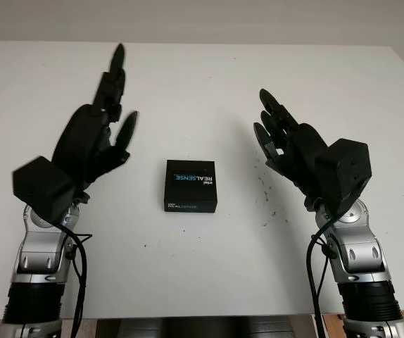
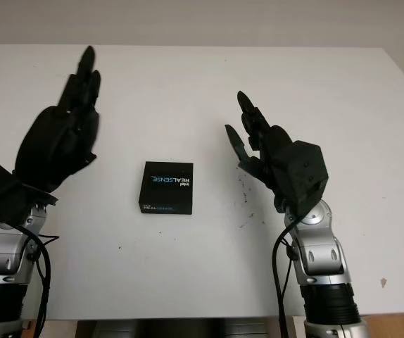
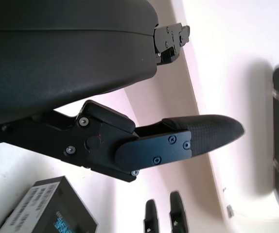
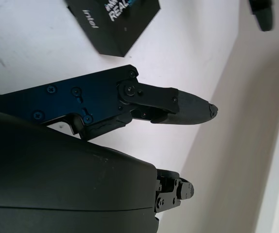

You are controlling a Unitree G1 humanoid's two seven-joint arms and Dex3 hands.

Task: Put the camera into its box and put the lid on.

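A black box [image 1: 191, 186] printed REALSENSE lies flat in the middle of the white table [image 1: 202, 84], its lid on. My left hand [image 1: 120, 95] is raised above the table to the left of the box, open and holding nothing. To the box's right my right hand [image 1: 264, 114] is also raised and open, palm toward the box. Neither hand touches the box. A corner of the box [image 3: 47, 208] appears in the left wrist view, and the box [image 4: 115, 22] also appears past a finger in the right wrist view.
Small dark specks [image 1: 264, 186] mark the table between the box and my right hand. The table's front edge [image 1: 202, 315] runs close in front of me, and a pale wall [image 1: 202, 17] rises behind its far edge.
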